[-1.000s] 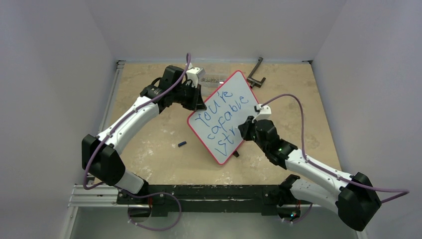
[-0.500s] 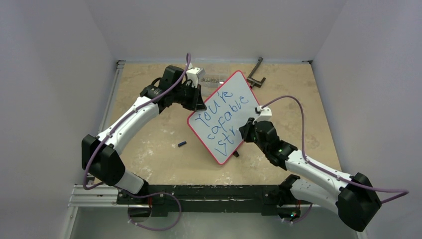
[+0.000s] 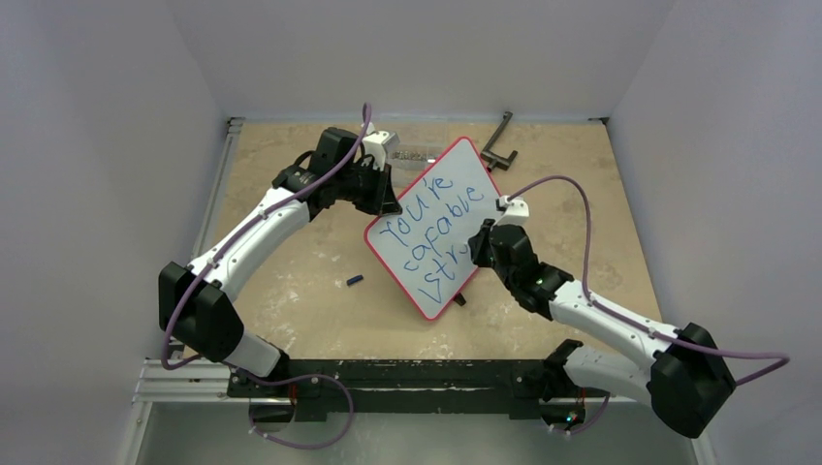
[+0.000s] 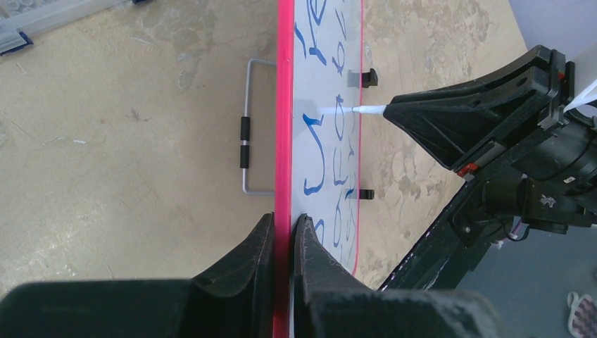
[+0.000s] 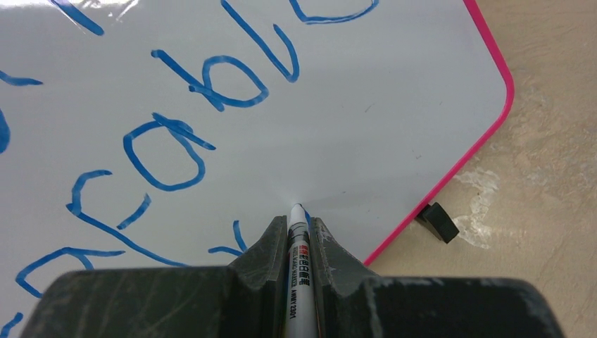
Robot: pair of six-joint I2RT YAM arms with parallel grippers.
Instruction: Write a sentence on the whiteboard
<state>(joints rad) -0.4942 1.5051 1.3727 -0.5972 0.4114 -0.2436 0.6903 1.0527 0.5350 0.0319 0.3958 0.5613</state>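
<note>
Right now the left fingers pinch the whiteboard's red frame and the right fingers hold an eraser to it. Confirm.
Not an eraser: the right wrist view shows the right fingers holding a marker to the whiteboard. The left fingers pinch its red frame.

Whiteboard (image 3: 426, 218) on table (image 3: 291, 276); left claw (image 3: 390, 201) left, right claw (image 3: 476, 251) right.

whiteboard (image 3: 465, 167): red-framed, glossy white, standing tilted | sentence (image 3: 438, 231): blue handwriting, three slanted lines, "You're capable str"

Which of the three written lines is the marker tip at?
The unfinished lowest line, "Str", below "capable"; the marker touches the board at its end.
</note>
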